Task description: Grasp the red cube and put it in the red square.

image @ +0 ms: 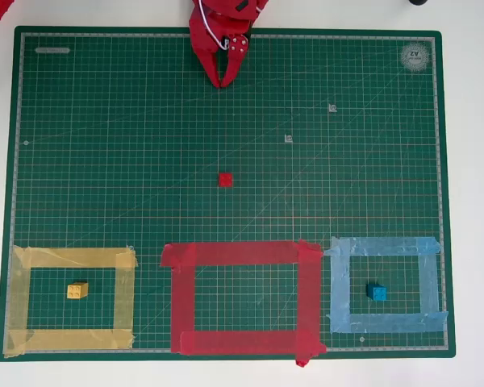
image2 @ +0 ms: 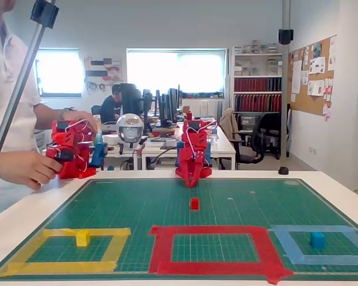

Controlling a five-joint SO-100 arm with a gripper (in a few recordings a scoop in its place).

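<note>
Nearest the camera, the red square (image: 242, 297) is lying along the green mat's (image: 129, 161) front edge. I am holding my claw (image: 225, 81) nearly closed at the far edge; the red cube (image: 225, 180) is sitting between them on open mat.

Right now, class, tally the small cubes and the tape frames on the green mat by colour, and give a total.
Red: 2, the red cube and the red square
Yellow: 2, the yellow cube and the yellow frame
Blue: 2, the blue cube and the blue frame
Total: 6
</note>
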